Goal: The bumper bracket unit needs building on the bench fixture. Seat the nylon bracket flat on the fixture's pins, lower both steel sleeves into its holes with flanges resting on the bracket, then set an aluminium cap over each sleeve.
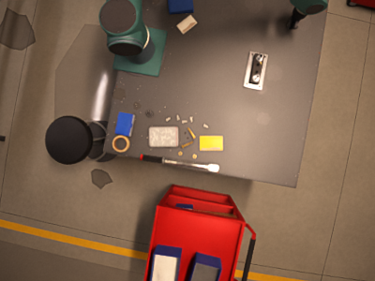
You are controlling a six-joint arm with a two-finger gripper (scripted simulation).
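Observation:
The nylon bracket lies on the fixture at the bench's far right, seen from above as a dark strip with two bright round tops. I cannot make out sleeves or caps at this size. The arm reaches from its teal base out of view at the top and back in over the bench at the top right, and its dark gripper shows there in this overhead view. The gripper is closed on something, and I cannot see what it holds.
The bench's left edge runs beside a black stool. Near it lie a blue block, a tape ring, a grey plate, a yellow card, scattered small parts and a long tool. A red cart stands in front.

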